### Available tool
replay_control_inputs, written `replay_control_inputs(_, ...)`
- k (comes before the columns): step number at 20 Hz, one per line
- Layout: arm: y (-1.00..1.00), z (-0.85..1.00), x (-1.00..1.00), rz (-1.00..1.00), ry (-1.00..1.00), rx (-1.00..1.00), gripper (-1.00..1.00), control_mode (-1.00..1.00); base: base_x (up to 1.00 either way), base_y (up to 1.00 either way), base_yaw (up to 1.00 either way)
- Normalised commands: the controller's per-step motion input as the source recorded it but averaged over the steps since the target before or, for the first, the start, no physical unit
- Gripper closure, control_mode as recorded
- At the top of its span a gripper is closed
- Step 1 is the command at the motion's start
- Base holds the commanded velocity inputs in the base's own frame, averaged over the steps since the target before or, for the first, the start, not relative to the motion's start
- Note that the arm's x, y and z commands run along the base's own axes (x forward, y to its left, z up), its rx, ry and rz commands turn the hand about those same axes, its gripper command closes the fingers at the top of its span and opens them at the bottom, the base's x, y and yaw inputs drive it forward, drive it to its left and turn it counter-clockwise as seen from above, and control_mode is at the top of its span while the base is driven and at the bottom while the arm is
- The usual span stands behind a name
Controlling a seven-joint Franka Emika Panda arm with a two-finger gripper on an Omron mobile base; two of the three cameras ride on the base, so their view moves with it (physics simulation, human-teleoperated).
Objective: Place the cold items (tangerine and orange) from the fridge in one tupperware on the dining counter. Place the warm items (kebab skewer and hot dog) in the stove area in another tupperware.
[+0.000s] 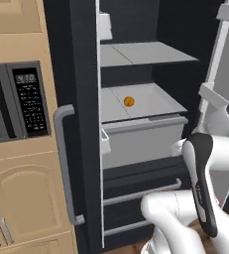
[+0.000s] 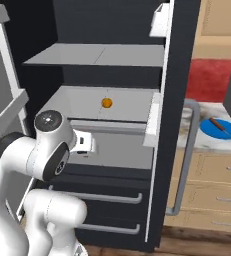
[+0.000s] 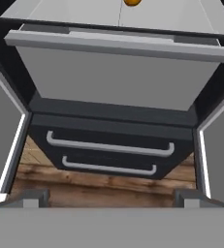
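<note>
Orange fruit (image 1: 129, 101), one of the cold items, lies alone on the fridge's middle shelf (image 1: 155, 104), well back from the edge; whether it is the tangerine or the orange I cannot tell. Nearest to me, the arm is folded low before the open fridge, and I hold the gripper (image 3: 111, 196) with its jaws spread wide and empty, below shelf height, facing the pale crisper drawer (image 3: 118, 72). I judge this a ready posture: open jaws suit a small round fruit, but the hand must rise and reach in. The hand view adds the two lower freezer handles (image 3: 108, 147) and the wooden floor. The left base view alone gives the microwave (image 1: 17, 101) beside the fridge. Farthest off, the right base view shows a blue plate (image 2: 219, 127) with a skewer-like item on the surface beyond the door.
</note>
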Motion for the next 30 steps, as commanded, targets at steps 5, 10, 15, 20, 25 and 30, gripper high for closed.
replay_control_inputs(5, 0.00, 0.00, 0.00, 0.00, 0.00, 0.00, -1.00, 1.00, 0.54, 0.04, 0.11)
replay_control_inputs(10, 0.00, 0.00, 0.00, 0.00, 0.00, 0.00, -1.00, 1.00, 0.47, 0.06, 0.12)
replay_control_inputs(15, 0.00, 0.00, 0.05, 0.04, -0.01, -0.01, -1.00, -1.00, 0.22, 0.00, 0.11)
replay_control_inputs(20, 0.06, -0.01, 0.33, 0.15, -0.13, -0.11, -1.00, -1.00, 0.00, 0.00, 0.00)
replay_control_inputs(25, 0.01, 0.05, 0.50, -0.05, -0.18, 0.00, -1.00, -1.00, 0.00, 0.00, 0.00)
replay_control_inputs(30, 0.01, 0.33, 0.35, -0.27, -0.32, 0.10, -1.00, -1.00, 0.00, 0.00, 0.00)
